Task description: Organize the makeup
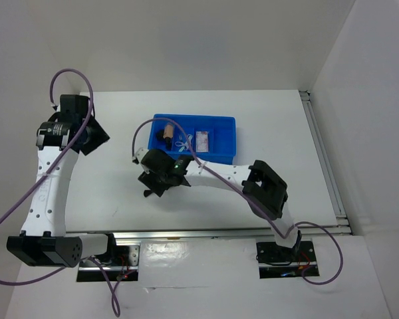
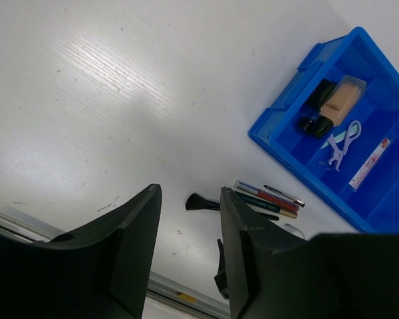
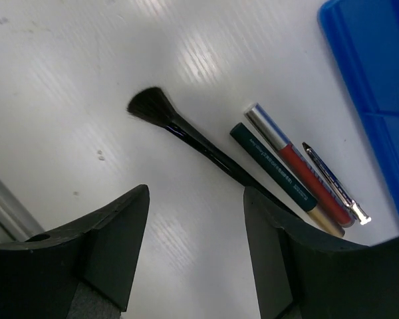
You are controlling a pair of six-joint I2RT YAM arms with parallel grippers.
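Blue tray holding four pieces of makeup, with four more on the white table beside it.
In the tray are one tan bottle and one black tube lying together, one lilac-clear piece and one pinkish packet. On the table are one black-tipped brush and three pencils: green, red and slim dark. The right gripper hangs over the brush, jaws apart and empty. The left gripper is likewise spread and holds nothing.

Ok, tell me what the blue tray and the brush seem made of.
Blue tray: probably moulded plastic, uniform colour with a soft sheen. Brush: glossy black handle, plastic or lacquered wood, unclear; matte dark bristles, fanned fibres.
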